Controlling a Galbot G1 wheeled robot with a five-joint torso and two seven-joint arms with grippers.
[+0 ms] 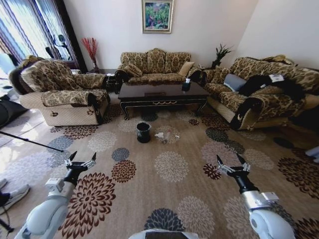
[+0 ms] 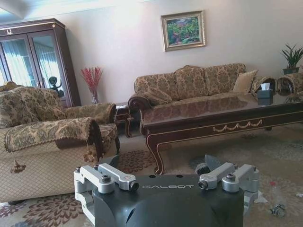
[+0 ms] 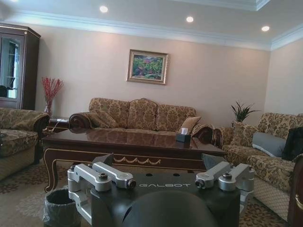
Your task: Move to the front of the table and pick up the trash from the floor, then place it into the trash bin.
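The dark glossy table stands in front of the far sofa, well ahead of me. On the carpet before it sits the small black trash bin. Just to its right lies the trash: a white paper wad and a clear bottle. My left gripper hangs open and empty over the carpet at the lower left. My right gripper is open and empty at the lower right. Both are far short of the trash. The right wrist view shows the bin beside the table's leg.
A patterned armchair stands on the left, a sofa with dark clothes on the right, another sofa behind the table. A tissue box sits on the table. Open carpet lies between me and the bin. A tripod leg crosses the floor at left.
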